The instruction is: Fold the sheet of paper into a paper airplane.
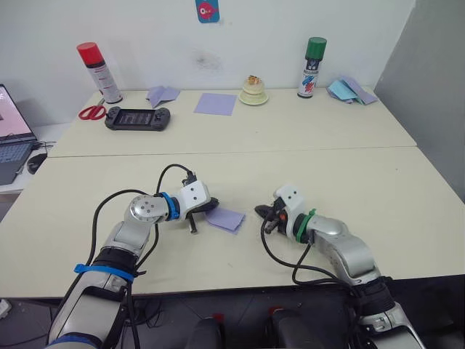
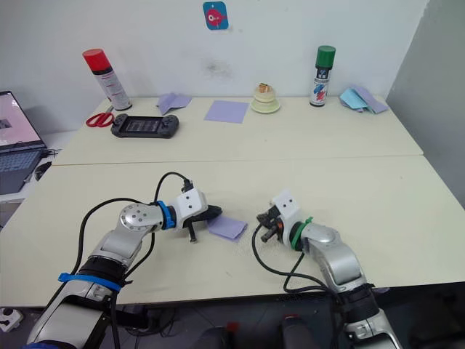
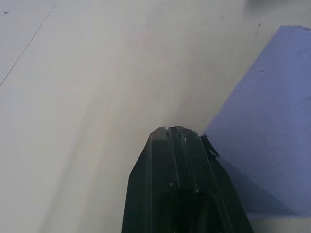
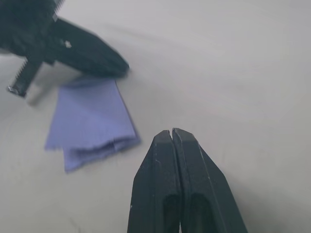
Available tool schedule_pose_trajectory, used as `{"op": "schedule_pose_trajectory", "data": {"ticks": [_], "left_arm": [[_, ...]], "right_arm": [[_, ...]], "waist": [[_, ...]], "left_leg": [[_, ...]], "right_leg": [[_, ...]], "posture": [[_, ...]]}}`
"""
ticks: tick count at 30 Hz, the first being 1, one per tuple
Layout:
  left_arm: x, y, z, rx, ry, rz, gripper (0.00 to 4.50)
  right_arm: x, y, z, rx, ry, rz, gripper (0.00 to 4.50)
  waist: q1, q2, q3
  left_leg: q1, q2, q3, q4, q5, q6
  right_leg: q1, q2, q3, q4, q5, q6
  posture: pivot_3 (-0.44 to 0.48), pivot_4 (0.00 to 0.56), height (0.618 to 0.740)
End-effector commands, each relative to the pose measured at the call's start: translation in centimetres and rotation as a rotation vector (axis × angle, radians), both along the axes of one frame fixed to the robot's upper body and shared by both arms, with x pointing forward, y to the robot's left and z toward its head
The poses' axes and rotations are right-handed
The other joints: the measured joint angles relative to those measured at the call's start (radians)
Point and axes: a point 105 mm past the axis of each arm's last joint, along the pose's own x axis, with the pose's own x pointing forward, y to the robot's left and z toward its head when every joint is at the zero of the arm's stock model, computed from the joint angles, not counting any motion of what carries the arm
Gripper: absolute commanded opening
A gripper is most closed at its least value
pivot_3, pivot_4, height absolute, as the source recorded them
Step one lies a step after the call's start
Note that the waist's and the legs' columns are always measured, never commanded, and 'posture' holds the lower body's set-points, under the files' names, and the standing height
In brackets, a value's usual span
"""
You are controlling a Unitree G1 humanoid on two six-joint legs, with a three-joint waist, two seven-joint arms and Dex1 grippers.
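A folded lavender sheet (image 1: 226, 218) lies on the near table between two grippers — left (image 1: 204, 210) touching its edge, right (image 1: 264, 214) apart, both with fingers together — no airplane shape yet, most folds remaining.

Silver arms, black cables, white wrist housings; left end effector (image 1: 211, 208) blue-ringed, right end effector (image 1: 260, 211) green-ringed.
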Motion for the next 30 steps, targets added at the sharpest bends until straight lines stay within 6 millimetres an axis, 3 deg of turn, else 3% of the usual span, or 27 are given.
{"op": "schedule_pose_trajectory", "data": {"ticks": [1,6,12,20,30], "left_arm": [[-1.8,2.1,-4.6,0.092,0.170,0.061,0.00],[-1.7,2.0,-4.4,0.089,0.163,0.061,0.00],[-1.8,2.0,-3.8,0.069,0.150,0.064,0.00],[-0.4,0.8,0.4,-0.398,0.249,0.254,0.00],[-0.9,3.0,-2.1,-0.344,0.306,0.373,0.00]], "right_arm": [[-0.5,2.8,0.8,0.000,-0.066,0.090,0.03],[0.3,4.2,-1.7,-0.078,-0.036,0.096,0.03],[0.3,4.2,-3.7,-0.179,0.002,0.142,0.03],[-0.8,3.9,-4.6,-0.197,0.027,0.175,0.03],[-1.4,3.9,-5.2,-0.225,0.044,0.193,0.03]], "waist": [[0.000,0.000,0.000],[0.000,0.000,0.000],[-0.001,0.000,0.000],[-0.001,-0.002,0.001],[-0.005,-0.005,0.004]], "left_leg": [[0.000,0.000,0.000,0.000,0.000,0.000],[0.000,0.000,0.000,-0.001,0.000,0.000],[0.000,0.000,0.001,-0.001,0.000,0.000],[-0.002,0.000,0.001,-0.006,0.000,0.000],[-0.001,0.001,0.001,-0.007,0.000,0.000]], "right_leg": [[0.000,0.000,0.000,0.000,0.000,0.000],[0.000,0.000,0.000,0.000,0.000,0.000],[-0.001,0.000,0.001,0.000,0.000,0.000],[-0.005,0.000,0.000,0.000,0.000,0.000],[-0.005,0.000,0.001,0.000,0.000,0.000]], "posture": [[0.000,0.150,0.740],[0.000,0.150,0.740],[0.000,0.150,0.740],[0.000,0.150,0.740],[0.000,0.150,0.740]]}}
